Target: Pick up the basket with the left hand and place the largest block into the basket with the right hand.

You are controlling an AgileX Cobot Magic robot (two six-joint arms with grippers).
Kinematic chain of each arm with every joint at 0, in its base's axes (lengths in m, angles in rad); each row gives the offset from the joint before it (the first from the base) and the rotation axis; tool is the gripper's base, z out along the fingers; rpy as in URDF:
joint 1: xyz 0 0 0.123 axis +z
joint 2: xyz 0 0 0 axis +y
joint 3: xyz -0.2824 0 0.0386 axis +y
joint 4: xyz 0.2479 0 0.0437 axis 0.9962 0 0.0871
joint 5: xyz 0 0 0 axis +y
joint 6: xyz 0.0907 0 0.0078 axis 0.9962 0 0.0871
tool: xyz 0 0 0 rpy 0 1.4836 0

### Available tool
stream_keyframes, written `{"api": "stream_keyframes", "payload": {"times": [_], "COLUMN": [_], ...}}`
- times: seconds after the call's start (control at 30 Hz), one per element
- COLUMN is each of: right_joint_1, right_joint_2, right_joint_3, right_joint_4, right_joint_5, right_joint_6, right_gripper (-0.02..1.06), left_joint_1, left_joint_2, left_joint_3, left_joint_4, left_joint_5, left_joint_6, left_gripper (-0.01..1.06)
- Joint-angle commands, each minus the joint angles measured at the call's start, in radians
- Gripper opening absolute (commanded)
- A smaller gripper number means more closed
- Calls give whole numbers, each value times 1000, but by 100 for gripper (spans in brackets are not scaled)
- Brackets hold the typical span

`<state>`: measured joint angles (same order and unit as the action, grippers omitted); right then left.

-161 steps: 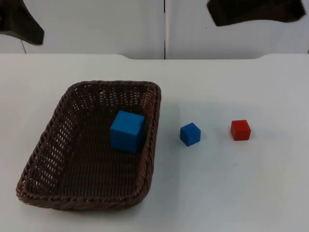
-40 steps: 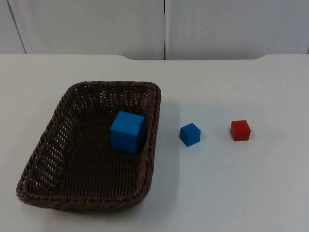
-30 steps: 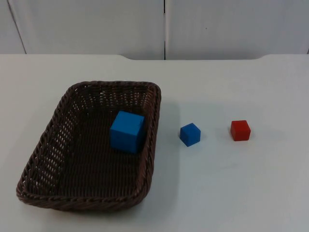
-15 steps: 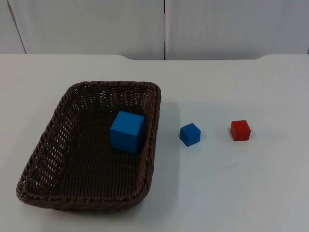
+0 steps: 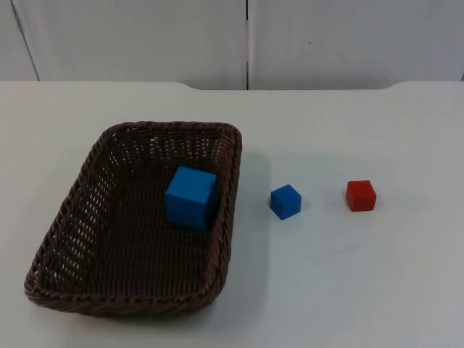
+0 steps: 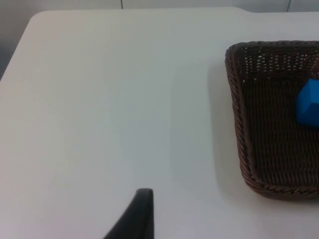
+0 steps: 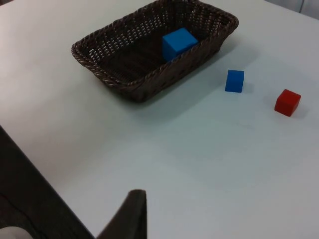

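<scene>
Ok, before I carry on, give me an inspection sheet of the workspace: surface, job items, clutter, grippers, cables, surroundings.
Surface: white table top, no marks seen.
Basket: brown wicker, standing on the table.
Large blue block: inside the basket, near the wall that faces the other blocks.
Small blue block: on the table beside the basket, apart from it.
Red block: on the table beyond the small blue block, apart from it.
Clutter: nothing seen.
Left gripper: one fingertip seen above bare table, off the basket's side; holding nothing.
Right gripper: one fingertip seen, well back from basket and blocks; holding nothing.
Cables: nothing seen.
Surroundings: grey partition wall behind the table.
</scene>
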<state>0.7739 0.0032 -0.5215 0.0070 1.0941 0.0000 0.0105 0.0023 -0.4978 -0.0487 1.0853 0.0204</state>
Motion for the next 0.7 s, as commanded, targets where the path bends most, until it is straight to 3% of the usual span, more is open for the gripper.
{"api": "stream_keyframes", "payload": {"times": [0.0, 0.67], "right_joint_1": [1, 1], "right_joint_2": [-3, -3], "right_joint_3": [7, 7], "right_joint_4": [4, 2], "right_joint_5": [-14, -15], "right_joint_6": [-14, -14], "right_gripper": [105, 105], "left_joint_1": [1, 1], "left_joint_2": [-2, -2], "left_joint_3": [5, 5], "left_joint_4": [-5, -5], "left_joint_5": [-10, -10], "left_joint_6": [2, 2], "left_gripper": [105, 105]}}
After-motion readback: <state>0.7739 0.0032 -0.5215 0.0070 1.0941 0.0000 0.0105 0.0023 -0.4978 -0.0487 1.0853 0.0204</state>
